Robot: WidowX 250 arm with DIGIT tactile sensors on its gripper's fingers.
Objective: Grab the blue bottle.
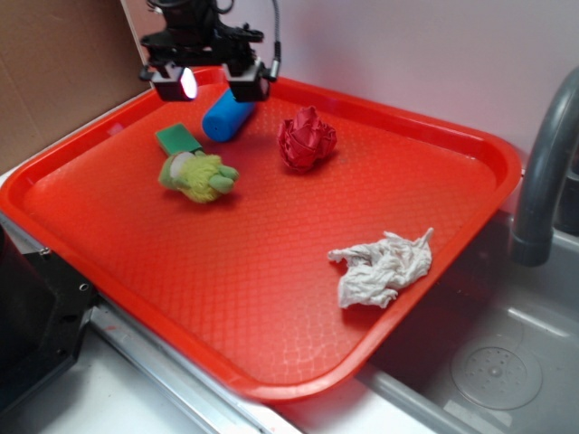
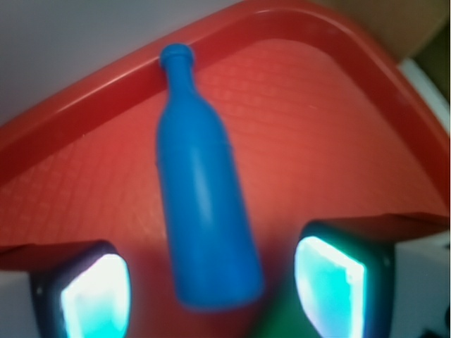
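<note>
the small bright blue plastic bottle (image 2: 204, 204) lies on its side on the big red plastic tray (image 1: 271, 298), in the far corner of the tray, with its capped neck pointing to the tray's back rim and almost touching it. the black gripper (image 1: 208, 83) hangs above the bottle with its jaws apart; in the wrist view the two lit pads stand one on each side of the bottle's thick lower body, so the line-up looks good already. i judge the step in hand is the descent: it should go straight down and close across the wide body, not on the thin neck, because a round smooth body can roll or slip out if it is squeezed near one end. beside the bottle's base sits a green rectangular block (image 1: 177, 139), and next to that a yellow-green plush toy (image 1: 197, 175); one pad must come down between the bottle and the block, where room is small. a crumpled red cloth ball (image 1: 306, 139) is near the bottle on the other side, and a crumpled white paper tissue (image 1: 382, 266) lies well apart from the bottle. the raised rim behind the bottle leaves little room, so lifting straight upward seems safest.
</note>
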